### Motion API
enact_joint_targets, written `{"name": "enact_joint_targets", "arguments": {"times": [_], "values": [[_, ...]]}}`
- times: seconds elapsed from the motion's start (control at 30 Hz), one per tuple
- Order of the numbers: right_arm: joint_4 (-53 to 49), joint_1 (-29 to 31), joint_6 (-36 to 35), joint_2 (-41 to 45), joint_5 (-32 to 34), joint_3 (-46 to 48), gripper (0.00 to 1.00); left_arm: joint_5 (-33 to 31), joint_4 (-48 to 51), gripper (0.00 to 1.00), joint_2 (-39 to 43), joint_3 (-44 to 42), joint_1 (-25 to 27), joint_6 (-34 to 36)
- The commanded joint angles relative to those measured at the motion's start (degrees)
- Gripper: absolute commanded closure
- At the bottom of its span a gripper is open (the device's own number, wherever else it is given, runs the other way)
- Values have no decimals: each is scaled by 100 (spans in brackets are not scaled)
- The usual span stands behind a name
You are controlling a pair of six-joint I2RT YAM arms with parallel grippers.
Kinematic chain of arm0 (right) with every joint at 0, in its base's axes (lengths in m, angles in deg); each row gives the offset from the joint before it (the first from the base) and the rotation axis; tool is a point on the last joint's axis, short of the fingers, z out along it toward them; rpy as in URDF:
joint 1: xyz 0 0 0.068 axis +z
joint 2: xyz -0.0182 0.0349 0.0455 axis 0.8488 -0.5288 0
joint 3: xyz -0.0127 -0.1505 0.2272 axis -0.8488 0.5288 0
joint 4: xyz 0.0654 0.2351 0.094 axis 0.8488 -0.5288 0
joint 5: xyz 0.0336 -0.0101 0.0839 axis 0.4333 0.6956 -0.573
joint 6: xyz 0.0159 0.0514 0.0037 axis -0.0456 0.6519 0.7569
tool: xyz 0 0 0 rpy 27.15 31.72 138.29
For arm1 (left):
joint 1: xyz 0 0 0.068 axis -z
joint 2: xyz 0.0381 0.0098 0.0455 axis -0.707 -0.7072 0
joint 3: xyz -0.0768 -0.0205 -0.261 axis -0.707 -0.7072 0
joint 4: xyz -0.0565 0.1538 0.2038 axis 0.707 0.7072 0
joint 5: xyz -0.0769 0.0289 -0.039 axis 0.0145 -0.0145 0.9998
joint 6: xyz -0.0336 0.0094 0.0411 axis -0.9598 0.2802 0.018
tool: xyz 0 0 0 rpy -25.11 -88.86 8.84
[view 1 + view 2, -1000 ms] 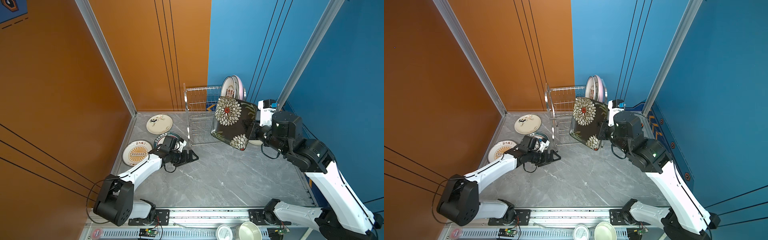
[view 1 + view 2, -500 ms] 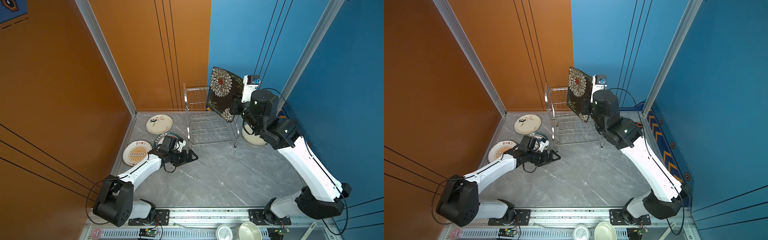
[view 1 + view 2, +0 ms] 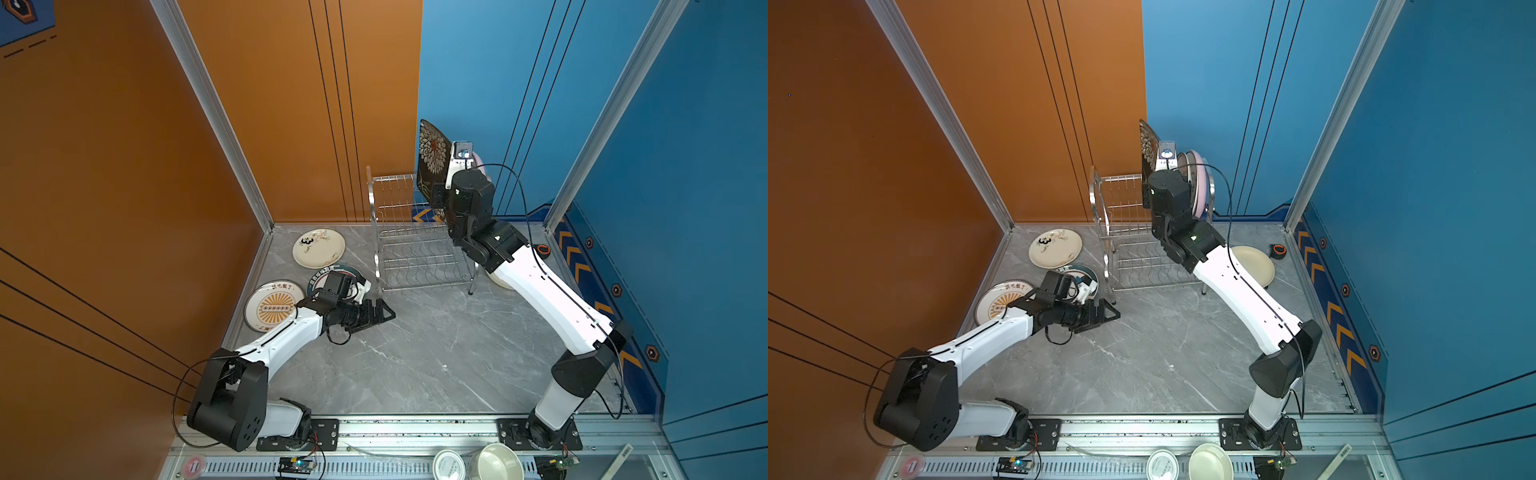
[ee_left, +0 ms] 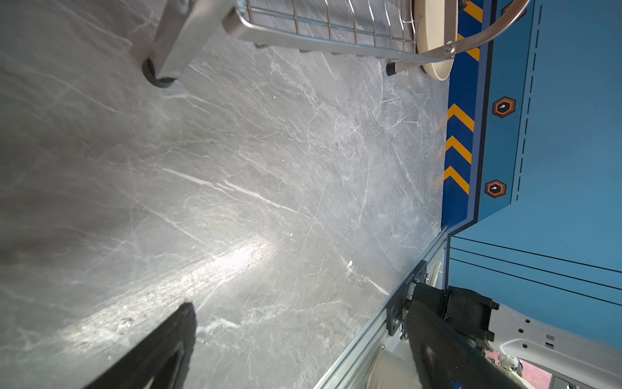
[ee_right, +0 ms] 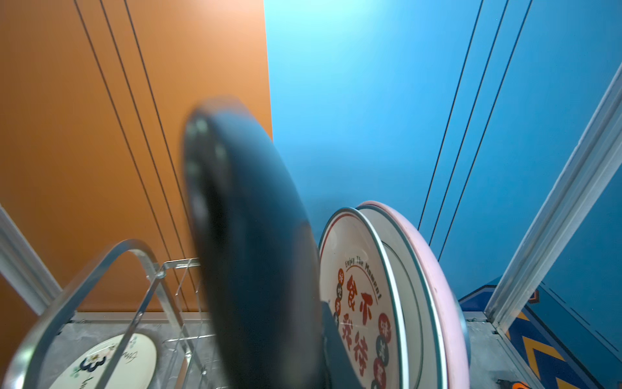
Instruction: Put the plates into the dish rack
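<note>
Now the right gripper (image 3: 436, 198) is clamped on the near side edge of the black floral plate (image 3: 432, 153), holding it upright above the dish rack's (image 3: 399, 249) top tier, just beside the lettered white plate (image 5: 360, 303) and pink plate (image 3: 1202, 183) standing there. The left gripper (image 3: 380, 312) sits low by the rack's front leg, jaws wide apart, empty. A panda plate (image 3: 318, 248), sunburst plate (image 3: 272, 305) and dark-rimmed plate (image 3: 322, 276) lie flat near that leg; a cream plate (image 3: 1256, 264) lies beyond the rack's far end.

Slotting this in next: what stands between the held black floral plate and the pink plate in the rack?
In the right wrist view, two white dark-rimmed plates: the red-character plate, then a plainer plate next to the pink plate.
</note>
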State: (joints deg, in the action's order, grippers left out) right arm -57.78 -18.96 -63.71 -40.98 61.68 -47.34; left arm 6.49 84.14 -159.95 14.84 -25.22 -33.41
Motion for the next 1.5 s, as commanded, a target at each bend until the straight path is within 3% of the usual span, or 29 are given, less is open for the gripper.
{"name": "enact_joint_targets", "arguments": {"times": [0.0, 0.9, 1.47], "values": [[1242, -142, -252, 36, 498, -441, 100, 57, 115, 2, -94, 132, -60, 139], [1222, -370, -376, -596, 639, -500, 100, 200, 105, 2, -232, 160, -298, 210], [1514, -370, -268, -148, 657, 565, 100, 163, 68, 2, -65, -7, -328, 154]]}}
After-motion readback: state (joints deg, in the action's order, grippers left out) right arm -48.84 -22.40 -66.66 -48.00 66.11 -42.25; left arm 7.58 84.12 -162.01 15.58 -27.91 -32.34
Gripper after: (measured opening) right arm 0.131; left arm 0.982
